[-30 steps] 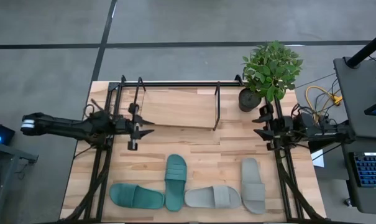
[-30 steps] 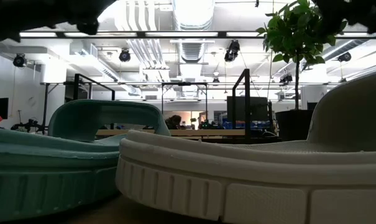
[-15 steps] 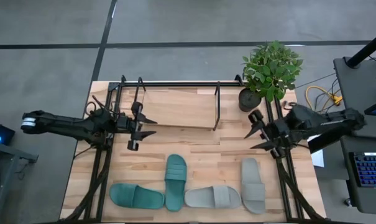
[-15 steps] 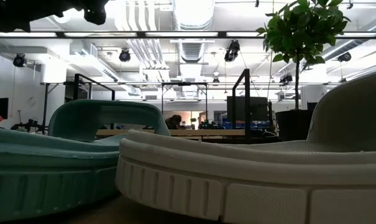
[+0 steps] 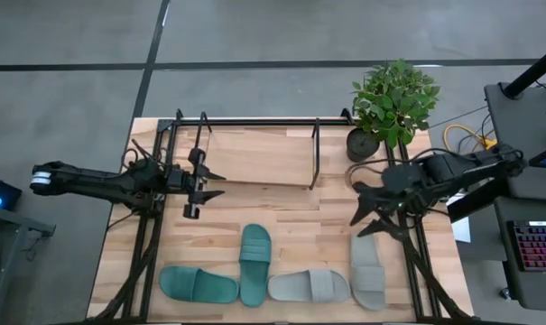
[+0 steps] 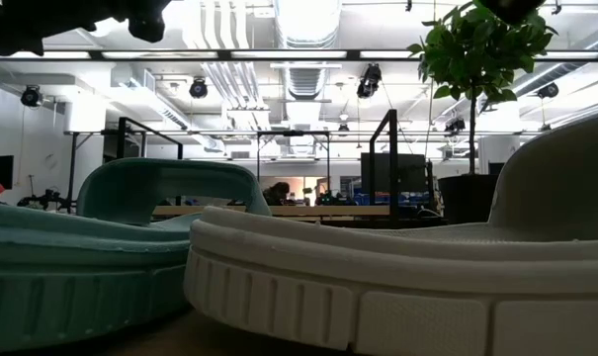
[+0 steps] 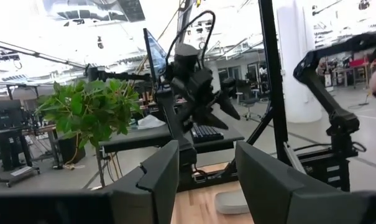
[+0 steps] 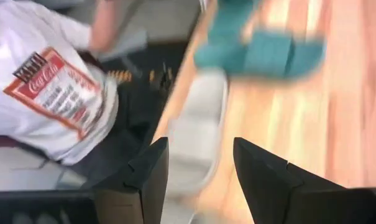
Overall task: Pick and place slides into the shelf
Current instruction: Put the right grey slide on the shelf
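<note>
Four slides lie sole-down along the table's near edge: a dark teal one crosswise, a second teal one lengthwise, a light grey one crosswise and another grey one lengthwise. The shelf, black tubing with a light board, stands at the far middle. My left gripper hovers open at the shelf's left front, pointing toward the table's right. My right gripper hangs open above the table, just beyond the right grey slide's far end, tipped downward. Both hold nothing.
A potted plant stands at the far right corner beside the shelf. Black arm frames run along both side edges. A person in a white printed shirt stands at the table's near edge. Bare wood lies between shelf and slides.
My right gripper has swung out from the table's right edge toward the middle and the near side, sinking and tipping from level to slanting down over the right grey slide's far end. Its fingers stay apart. The slides have not moved.
</note>
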`<state>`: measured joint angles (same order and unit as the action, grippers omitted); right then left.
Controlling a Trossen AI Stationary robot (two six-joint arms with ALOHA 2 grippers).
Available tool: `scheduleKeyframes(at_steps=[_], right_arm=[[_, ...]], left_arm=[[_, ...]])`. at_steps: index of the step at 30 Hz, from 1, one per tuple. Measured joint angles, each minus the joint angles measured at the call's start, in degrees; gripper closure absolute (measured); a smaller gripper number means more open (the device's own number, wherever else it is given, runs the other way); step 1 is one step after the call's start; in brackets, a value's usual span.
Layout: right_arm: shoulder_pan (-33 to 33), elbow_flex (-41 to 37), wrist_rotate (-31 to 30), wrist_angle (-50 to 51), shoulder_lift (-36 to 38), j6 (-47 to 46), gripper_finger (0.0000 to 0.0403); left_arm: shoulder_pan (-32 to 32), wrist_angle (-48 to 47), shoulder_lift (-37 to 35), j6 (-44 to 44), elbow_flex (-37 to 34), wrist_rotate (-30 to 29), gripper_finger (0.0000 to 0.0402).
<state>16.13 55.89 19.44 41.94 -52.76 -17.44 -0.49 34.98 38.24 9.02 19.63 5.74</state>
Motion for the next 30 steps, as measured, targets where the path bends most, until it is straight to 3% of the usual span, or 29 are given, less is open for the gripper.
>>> scheduleKeyframes(at_steps=[4,12,20,30], right_arm=[[2.4,0.5,0.0,6.0,-3.2,-7.7,0.0232],[9.0,-3.2,0.0,7.1,-6.4,-17.1,0.0232],[14.1,-9.2,0.0,0.7,-7.8,-21.5,0.0232],[14.4,-20.9,1.9,-9.0,-7.8,-30.4,0.0232]], left_arm=[[0.0,0.1,0.4,3.3,-0.1,0.0,0.0257],[0.0,0.1,1.1,3.6,-0.1,0.0,0.0257],[0.0,0.2,1.2,3.7,-0.1,0.0,0.0257],[0.0,0.2,2.1,3.7,-0.1,0.0,0.0257]])
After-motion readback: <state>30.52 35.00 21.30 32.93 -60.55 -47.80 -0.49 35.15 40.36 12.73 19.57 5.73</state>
